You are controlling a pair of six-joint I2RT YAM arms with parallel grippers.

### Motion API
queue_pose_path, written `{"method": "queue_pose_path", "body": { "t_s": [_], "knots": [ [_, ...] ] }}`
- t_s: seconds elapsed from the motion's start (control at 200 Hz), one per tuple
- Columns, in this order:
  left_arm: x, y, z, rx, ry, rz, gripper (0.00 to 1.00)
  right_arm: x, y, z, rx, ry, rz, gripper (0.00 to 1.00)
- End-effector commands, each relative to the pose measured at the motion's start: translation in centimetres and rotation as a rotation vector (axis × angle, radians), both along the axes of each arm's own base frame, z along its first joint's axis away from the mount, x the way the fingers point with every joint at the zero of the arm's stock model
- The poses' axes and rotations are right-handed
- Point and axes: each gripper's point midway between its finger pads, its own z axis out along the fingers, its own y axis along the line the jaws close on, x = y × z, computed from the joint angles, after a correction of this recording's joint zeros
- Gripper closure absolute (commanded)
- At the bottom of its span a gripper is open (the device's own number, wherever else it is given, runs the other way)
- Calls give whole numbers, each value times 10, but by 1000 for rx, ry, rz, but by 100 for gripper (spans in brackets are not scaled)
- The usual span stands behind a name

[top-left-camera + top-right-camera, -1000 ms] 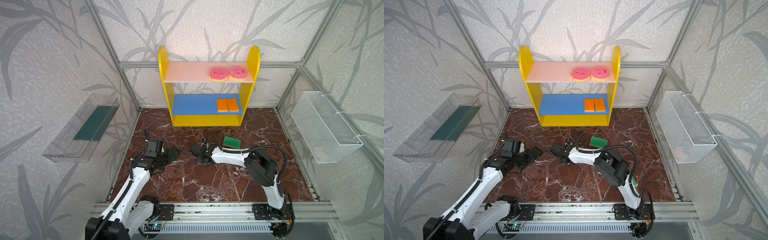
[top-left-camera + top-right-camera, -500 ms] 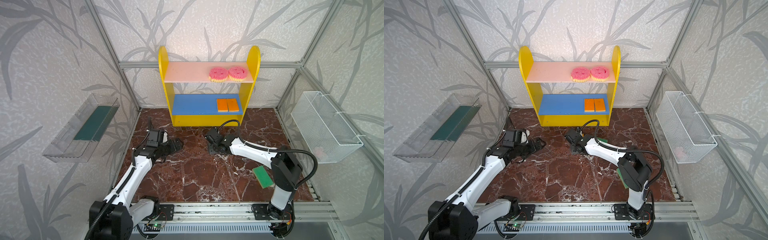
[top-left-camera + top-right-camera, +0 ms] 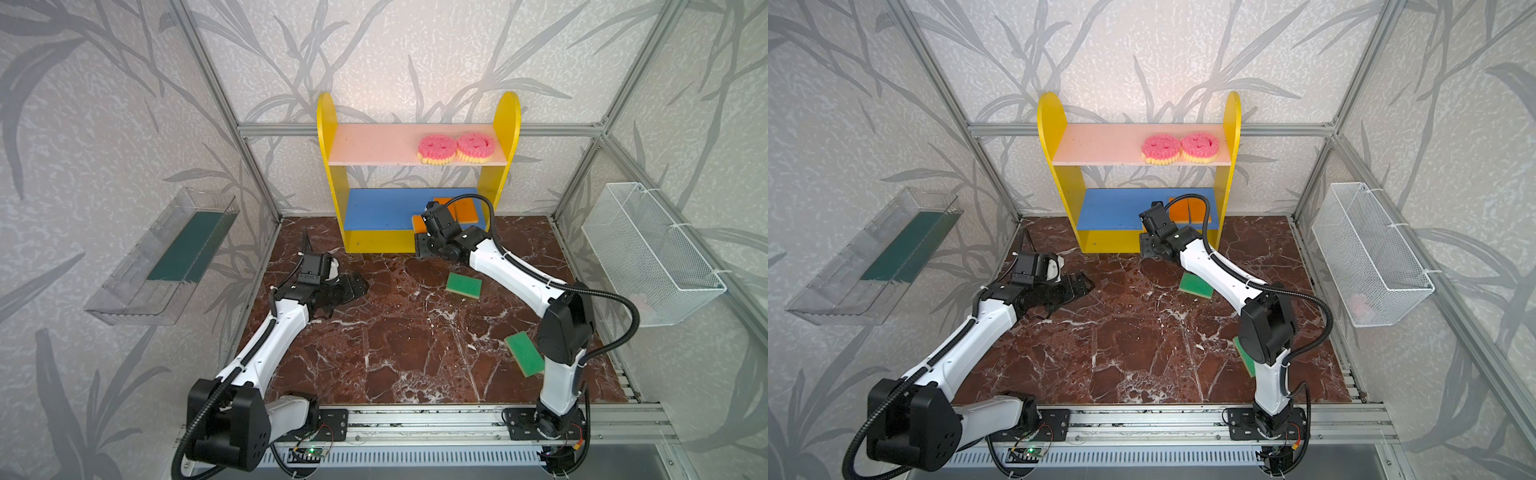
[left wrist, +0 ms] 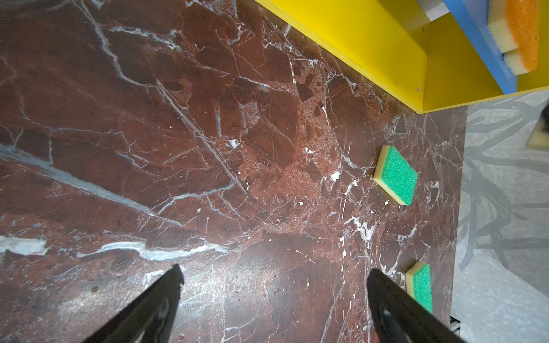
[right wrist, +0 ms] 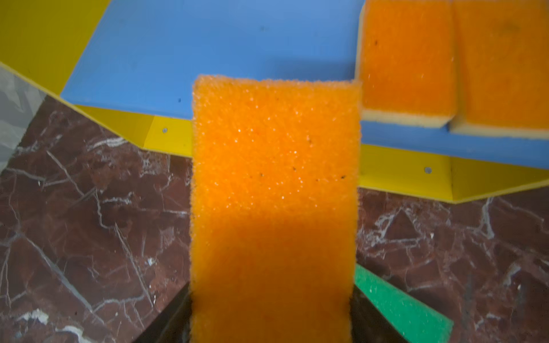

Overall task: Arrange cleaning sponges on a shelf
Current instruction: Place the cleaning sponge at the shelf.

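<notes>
We gripped an orange sponge point(image 5: 274, 178) in the right end effector point(image 5: 271, 323), seemingly just over the near edge of the shelf point(image 3: 505, 124); the left end effector point(image 4: 274, 270) gaped empty. Released short, it could tumble off.

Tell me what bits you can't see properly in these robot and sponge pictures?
Right gripper: the held orange sponge covers its tips in the right wrist view.
Nearer green sponge: the right arm's elbow hides part of it in both top views.
Pale thing in the white wire basket: too blurry through the mesh to name, in both top views.
</notes>
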Motion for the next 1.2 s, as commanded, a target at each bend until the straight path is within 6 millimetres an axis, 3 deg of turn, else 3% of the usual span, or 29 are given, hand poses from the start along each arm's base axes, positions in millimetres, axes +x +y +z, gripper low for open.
{"method": "queue_pose_path", "body": {
  "t_s": [0.0,0.445,0.9,1.199],
  "knots": [
    [-3,4,-2,30,3,-14,2,13,3,-13,-66,49,34,31],
    [-7,-5,-5,0,12,-48,3,75,18,-11,-78,30,-16,30],
    [-11,-13,-8,3,20,-76,4,111,3,-17,-41,-42,-102,30],
    [-13,-15,-9,8,27,-86,4,127,2,-34,-35,-59,-112,30]
  ]
}}
